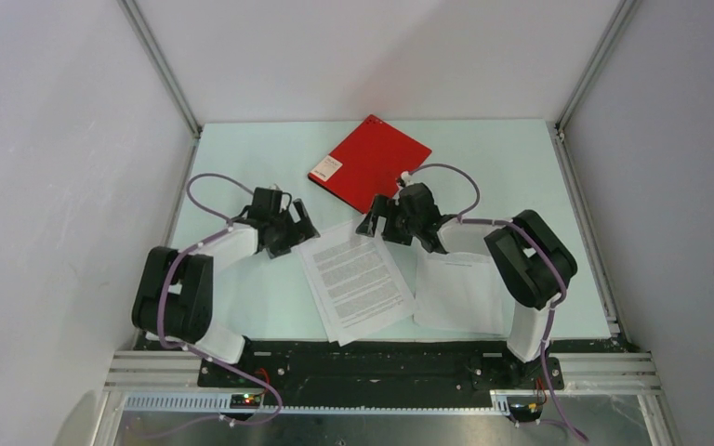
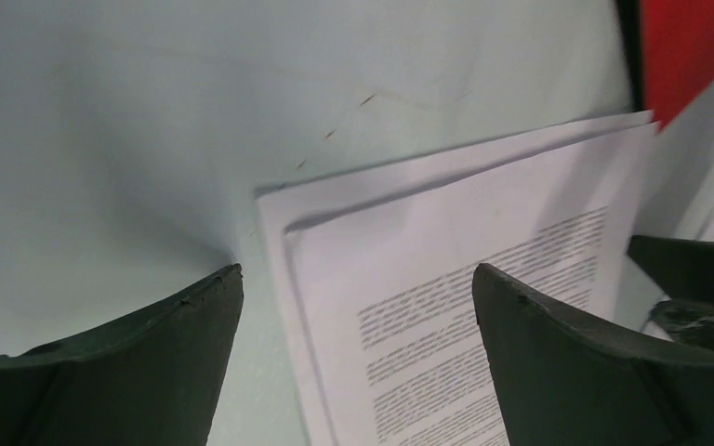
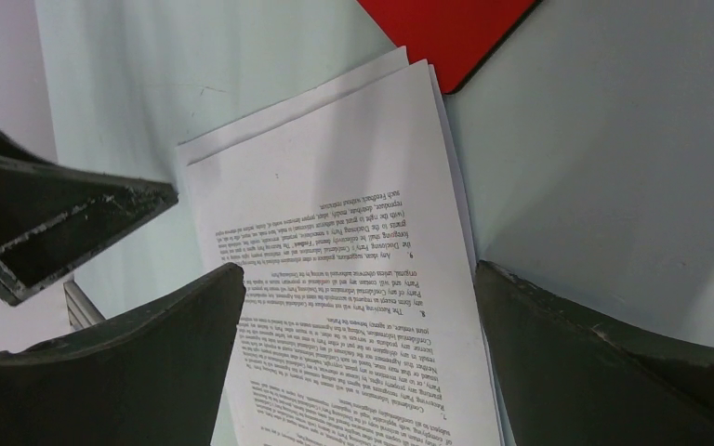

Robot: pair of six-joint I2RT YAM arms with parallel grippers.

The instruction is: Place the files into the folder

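Top external view: the folder (image 1: 370, 163) lies closed, red side up, with no sheet visibly inside. The files (image 1: 353, 279) lie loose on the worktop (image 1: 242, 158), just nearer than the folder. The left pincer (image 1: 299, 226) and right pincer (image 1: 372, 223) hang spread and empty over the files' folder-side edge. Likely nothing is grasped yet; next the cover needs lifting, or a thin sheet edge needs pinching.

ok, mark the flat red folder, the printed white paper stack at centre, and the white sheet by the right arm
flat red folder (image 1: 376, 160), top external, middle of cover.
printed white paper stack (image 1: 358, 279), top external, text block.
white sheet (image 1: 460, 290), top external, its middle.
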